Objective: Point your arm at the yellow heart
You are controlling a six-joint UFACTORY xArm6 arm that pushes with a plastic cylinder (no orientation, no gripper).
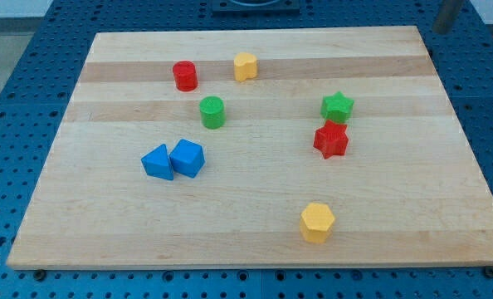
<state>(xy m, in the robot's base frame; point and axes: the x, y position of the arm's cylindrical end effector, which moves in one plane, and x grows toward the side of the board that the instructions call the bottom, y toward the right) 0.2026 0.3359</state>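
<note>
The yellow heart (245, 66) sits near the view's top, at the middle of the wooden board (412, 191). A dark rod enters at the view's top right corner. My tip (440, 31) is beyond the board's top right corner, far to the right of the yellow heart and touching no block.
A red cylinder (185, 75) lies left of the heart, with a green cylinder (212, 111) below it. A green star (337, 106) touches a red star (331, 139) at the right. A blue triangle (157, 162) and a blue cube (187, 158) touch at the left. A yellow hexagon (317, 223) lies near the bottom.
</note>
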